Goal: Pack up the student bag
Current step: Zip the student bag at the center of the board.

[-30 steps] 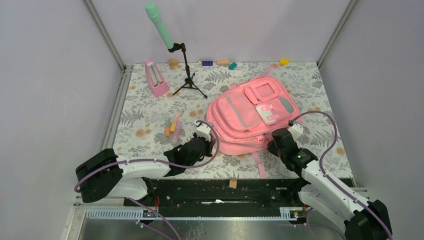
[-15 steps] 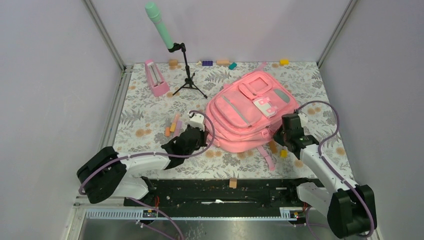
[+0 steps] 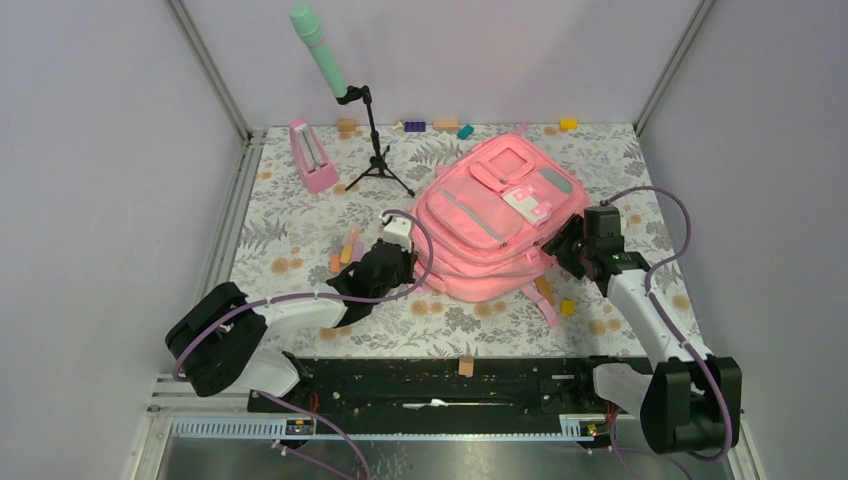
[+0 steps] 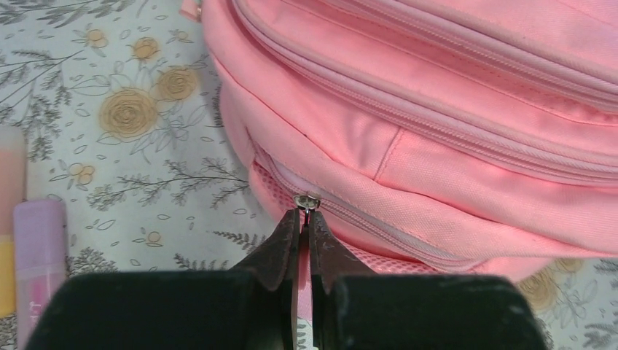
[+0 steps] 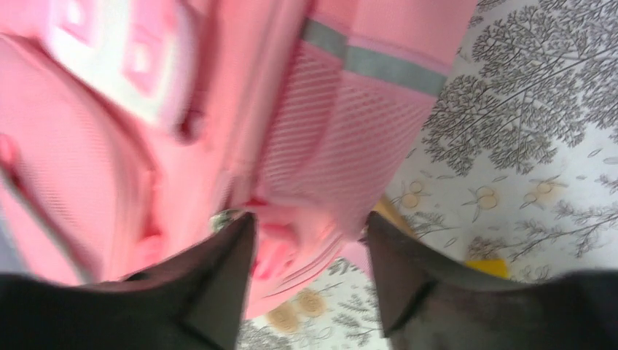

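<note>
The student bag [image 3: 495,215], a big soft pink backpack, lies face up and slanted on the flowered table. My left gripper [image 3: 403,272] is at its near left corner. In the left wrist view the left gripper [image 4: 304,216] is shut on the metal zipper pull [image 4: 307,199] of the bag's [image 4: 437,109] side seam. My right gripper [image 3: 566,246] is at the bag's right side. Its view is blurred: the right gripper [image 5: 307,219] stands open, with a corner of the bag [image 5: 328,146] under the mesh pocket and grey strip [image 5: 379,62] between the fingers, not clamped.
A pink metronome [image 3: 313,156] and a tripod stand [image 3: 375,155] with a green microphone [image 3: 318,48] stand at the back left. Highlighters [image 3: 346,250] lie left of the left gripper. Small blocks [image 3: 445,125] line the back wall. A yellow block [image 3: 567,307] lies near the bag's straps.
The bag has slid toward the back and turned counter-clockwise. My right gripper has opened and moved back and right. The left gripper followed the bag, still shut on the zipper pull.
</note>
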Robot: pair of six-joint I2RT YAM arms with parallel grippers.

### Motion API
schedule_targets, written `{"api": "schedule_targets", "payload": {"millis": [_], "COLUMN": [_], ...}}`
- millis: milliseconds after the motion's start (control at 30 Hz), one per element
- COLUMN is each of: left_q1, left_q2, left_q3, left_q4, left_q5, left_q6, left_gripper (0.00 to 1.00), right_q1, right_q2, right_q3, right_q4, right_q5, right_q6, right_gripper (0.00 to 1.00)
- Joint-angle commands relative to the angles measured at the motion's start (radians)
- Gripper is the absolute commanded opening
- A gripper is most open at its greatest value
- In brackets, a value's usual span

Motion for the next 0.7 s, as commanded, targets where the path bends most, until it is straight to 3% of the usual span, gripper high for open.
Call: {"api": "schedule_targets", "payload": {"millis": [0, 133, 300, 533, 667], "left_q1": [-0.038, -0.051, -0.077, -0.079, -0.079], "left_q2": [-0.063, -0.083, -0.086, -0.09, -0.092], "left_q3": [0.019, -0.008, -0.023, -0.037, -0.038], "left_q4": [0.079, 0.089, 0.091, 0.097, 0.091], "left_q5": [0.078, 0.119, 0.124, 0.12, 0.111], "left_q6": [0.018, -0.026, -0.036, -0.045, -0.043], "left_gripper": [0.0, 0.0, 0.0, 0.0, 0.0], "right_q1": [-0.013, -0.013, 0.001, 0.169, 0.305], "right_q2": [-0.135, -0.257, -0.33, -0.333, -0.282], "right_q3": [-0.009, -0.096, -0.205, -0.227, -0.236], "right_q4": [-0.02, -0.036, 0.004, 0.103, 0.269], "right_q5": [-0.085, -0.177, -0.345, -0.257, -0.18], "right_q6": [0.035, 0.082, 0.185, 0.305, 0.424], "right_gripper": [0.73, 0.86, 0.87, 0.86, 0.84]}}
